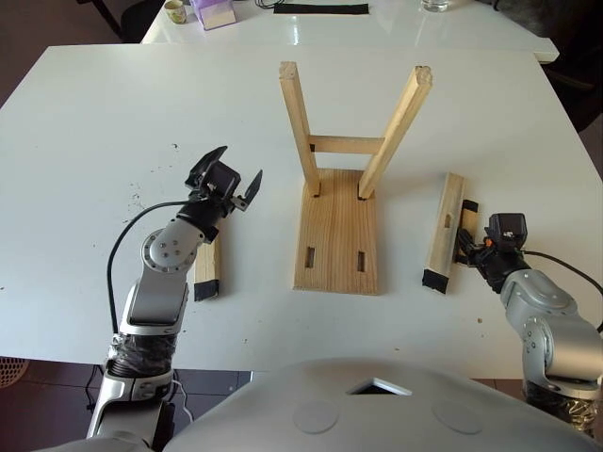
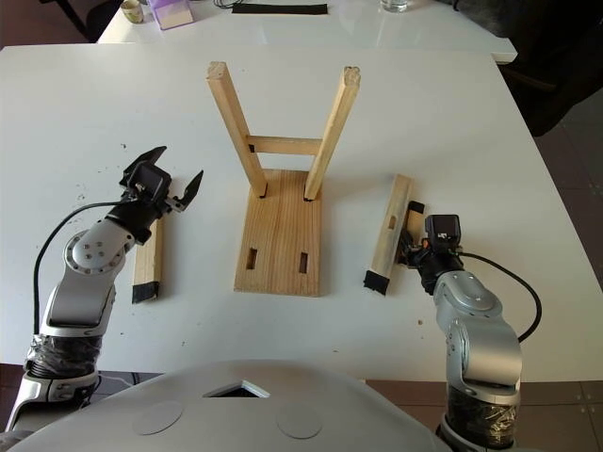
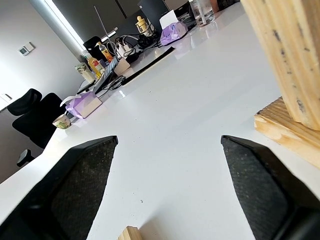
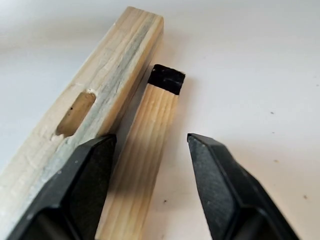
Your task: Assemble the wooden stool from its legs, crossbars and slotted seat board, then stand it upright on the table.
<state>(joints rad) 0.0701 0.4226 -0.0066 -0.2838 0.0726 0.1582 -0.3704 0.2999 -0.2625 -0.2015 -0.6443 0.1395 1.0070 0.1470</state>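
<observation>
Thin wooden crossbar (image 4: 160, 107), probably light, stiff and smooth, flat on the table (image 1: 94, 141) just beside a loose leg (image 4: 107, 70), straddled by the wide-spread right gripper (image 4: 150, 137); best pinched mid-length across its narrow sides; left gripper (image 1: 237, 169) likewise spread, empty.

the left arm (image 1: 162, 282) hides one end of a loose leg (image 1: 208, 267).

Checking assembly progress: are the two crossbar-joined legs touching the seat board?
Touching. The left eye view shows one leg and the other leg with their lower ends set into the seat board at its far end, no gap.
</observation>
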